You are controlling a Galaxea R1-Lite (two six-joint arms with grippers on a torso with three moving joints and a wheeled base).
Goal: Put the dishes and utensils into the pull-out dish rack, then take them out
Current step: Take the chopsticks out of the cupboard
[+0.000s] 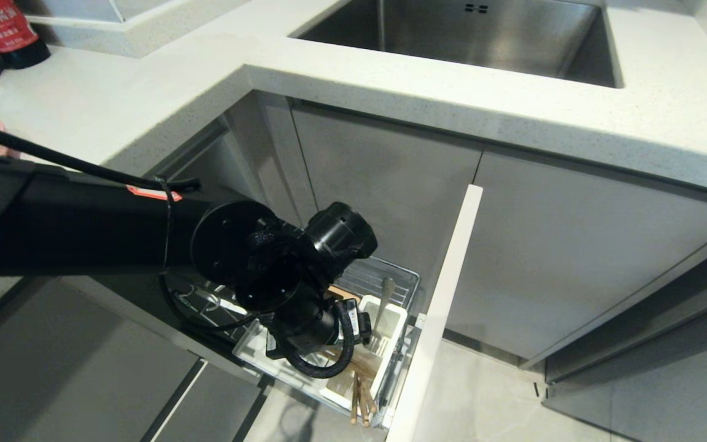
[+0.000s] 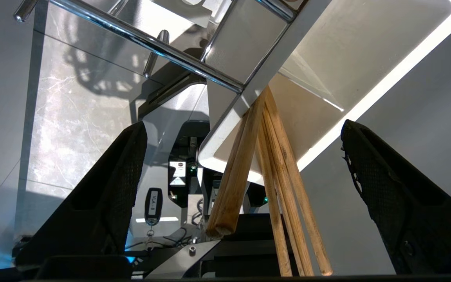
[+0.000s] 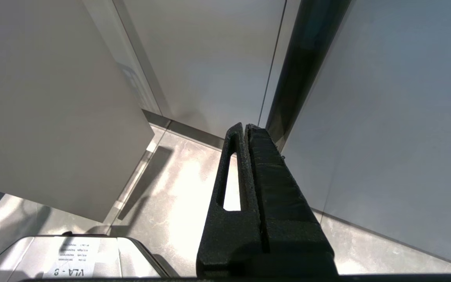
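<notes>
The left gripper (image 2: 245,196) has its two black textured fingers (image 2: 108,188) spread wide on either side of the light wooden chopsticks (image 2: 272,176) without touching them. The sticks lean out of the white plastic utensil box (image 1: 384,344) at the front corner of the chrome wire pull-out dish rack (image 1: 384,276). A slim grey metal fork (image 1: 384,301) stands in that box. The right gripper (image 3: 249,176) hangs with its fingers pressed together, near the grey cabinet fronts (image 3: 217,58).
</notes>
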